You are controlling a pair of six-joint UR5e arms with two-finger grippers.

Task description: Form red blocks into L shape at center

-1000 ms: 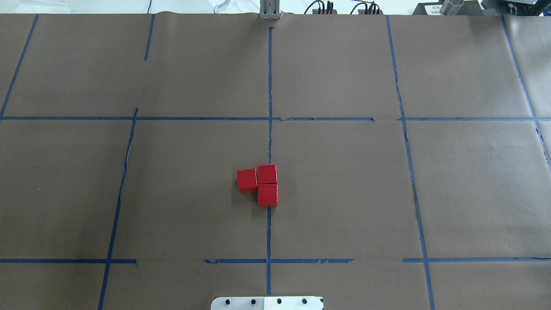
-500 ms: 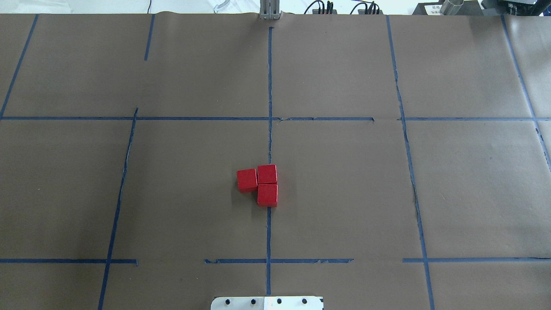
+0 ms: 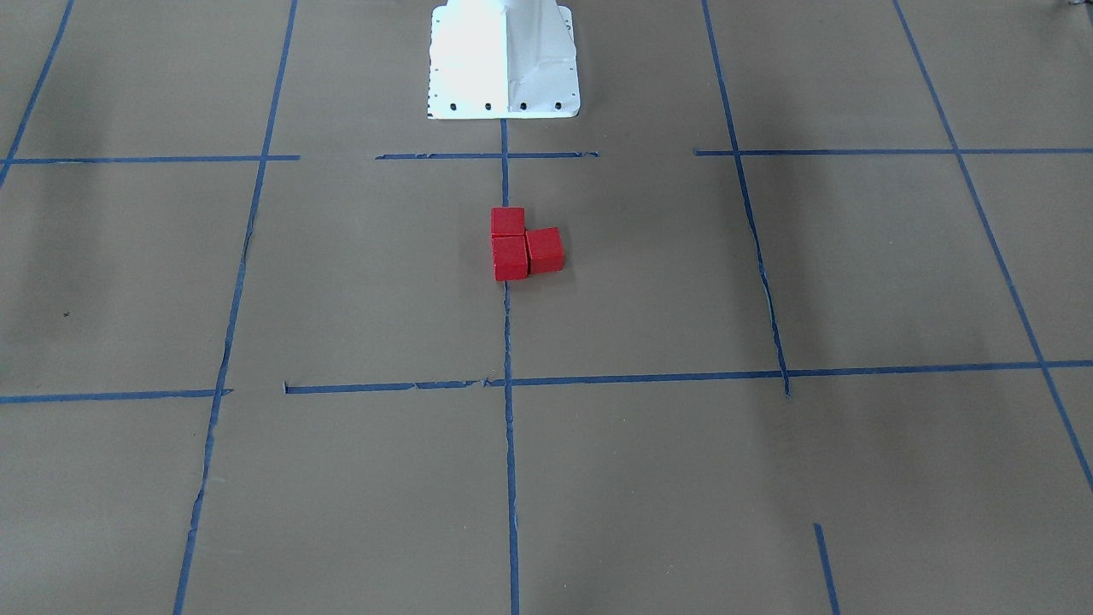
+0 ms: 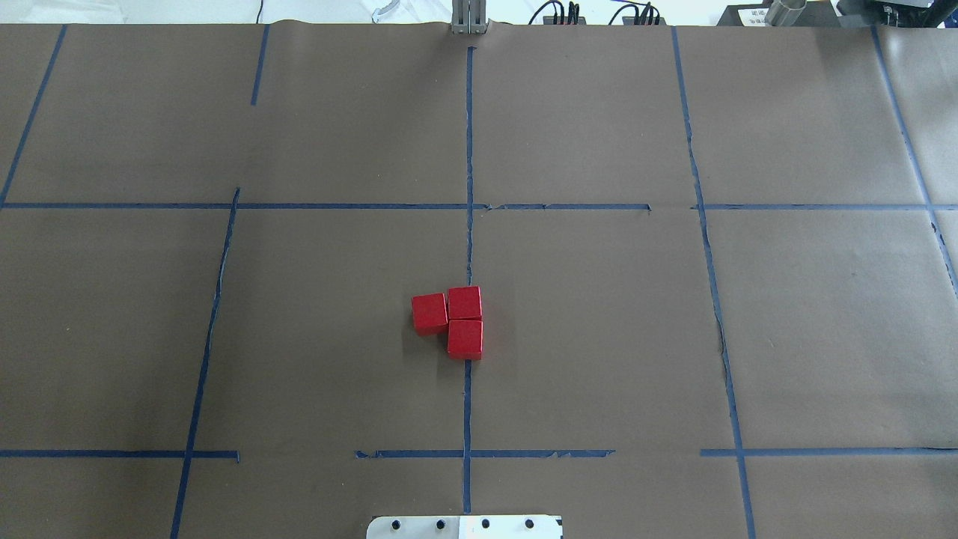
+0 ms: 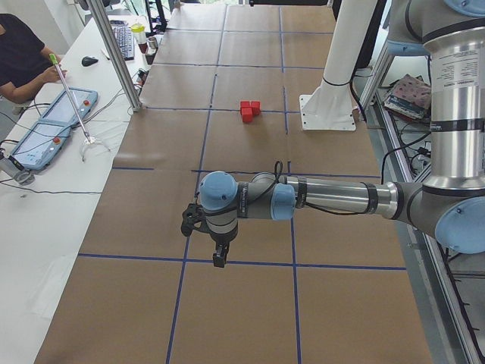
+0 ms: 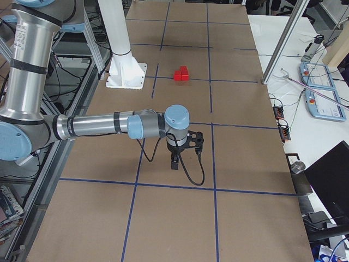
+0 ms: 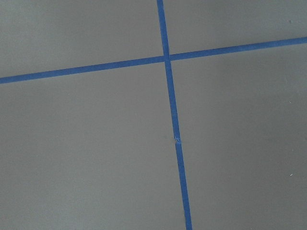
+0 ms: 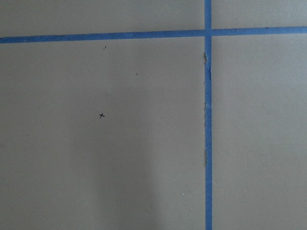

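Three red blocks sit touching in an L shape near the table's middle, on the blue centre tape line: one at the corner (image 4: pixel 465 302), one to its left (image 4: pixel 429 313), one nearer the base (image 4: pixel 465 337). They also show in the front view (image 3: pixel 510 257) and both side views (image 5: pixel 249 111) (image 6: pixel 181 73). My left gripper (image 5: pixel 219 258) hangs over the table's left end, far from the blocks. My right gripper (image 6: pixel 174 162) hangs over the right end. Neither holds a block; I cannot tell whether they are open or shut. Both wrist views show only paper and tape.
Brown paper with a blue tape grid (image 4: pixel 469 206) covers the table. The white robot base (image 3: pixel 502 60) stands at the near edge. A metal post (image 5: pixel 114 53) stands at the far edge. An operator (image 5: pixel 23 57) sits at a side table with pendants.
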